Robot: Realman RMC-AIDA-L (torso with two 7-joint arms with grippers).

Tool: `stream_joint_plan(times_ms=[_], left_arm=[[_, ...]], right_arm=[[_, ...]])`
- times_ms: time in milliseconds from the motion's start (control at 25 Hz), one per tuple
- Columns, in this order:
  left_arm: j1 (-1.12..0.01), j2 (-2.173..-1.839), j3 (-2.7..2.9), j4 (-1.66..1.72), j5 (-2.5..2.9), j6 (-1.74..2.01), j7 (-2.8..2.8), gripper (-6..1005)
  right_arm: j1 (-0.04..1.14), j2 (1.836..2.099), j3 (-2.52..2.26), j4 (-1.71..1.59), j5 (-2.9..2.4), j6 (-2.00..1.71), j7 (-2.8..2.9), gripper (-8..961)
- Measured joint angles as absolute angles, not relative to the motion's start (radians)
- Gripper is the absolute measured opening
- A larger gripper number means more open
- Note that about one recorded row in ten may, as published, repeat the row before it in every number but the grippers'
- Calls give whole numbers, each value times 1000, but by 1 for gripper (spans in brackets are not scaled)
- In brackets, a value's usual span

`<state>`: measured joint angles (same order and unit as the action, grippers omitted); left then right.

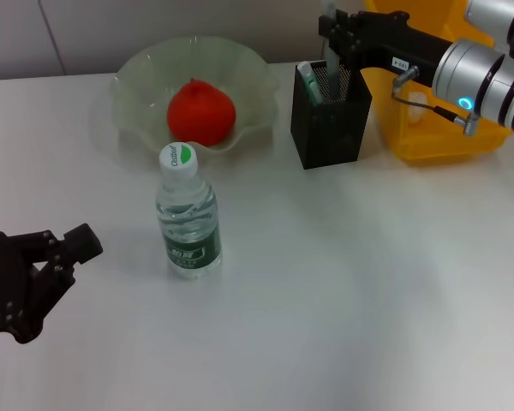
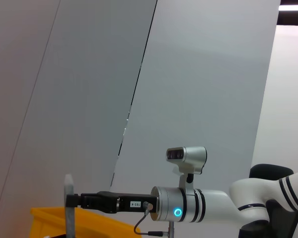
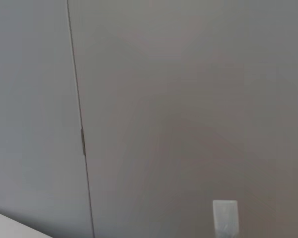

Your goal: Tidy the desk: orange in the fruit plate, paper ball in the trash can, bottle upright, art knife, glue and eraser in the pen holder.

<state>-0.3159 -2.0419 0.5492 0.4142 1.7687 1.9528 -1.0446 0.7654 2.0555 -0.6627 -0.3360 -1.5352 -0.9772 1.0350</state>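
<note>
At the upper right, the right gripper [image 1: 332, 26] is gripping a grey stick [image 1: 332, 64] above the holder [image 1: 330, 116] to drop it in, while the left gripper [image 1: 64, 248], lower left, is idling with fingers nearly shut.

Yellow trash can [image 1: 428, 128] possibly hides paper ball.

The right arm [image 1: 488, 73] reaches in from the far right side. Its black right gripper [image 1: 336, 30] sits high up at the back, jaws pinched on a thin grey stick. The left gripper [image 1: 47, 257] hovers well above the table at the near left, jaws nearly shut.
</note>
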Motion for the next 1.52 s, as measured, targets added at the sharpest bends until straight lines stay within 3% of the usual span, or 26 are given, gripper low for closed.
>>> stream_joint_plan(times_ms=[1360,1520], left_arm=[[-316,-2043,540,414,1767,1973,-1040,47],[-314,-2043,540,414,1767,1976,-1039,47]], right_arm=[[768,2031,-704,-344,-1577,-949,1146,184],[765,2031,-703,-346,-1573,-953,1147,233]])
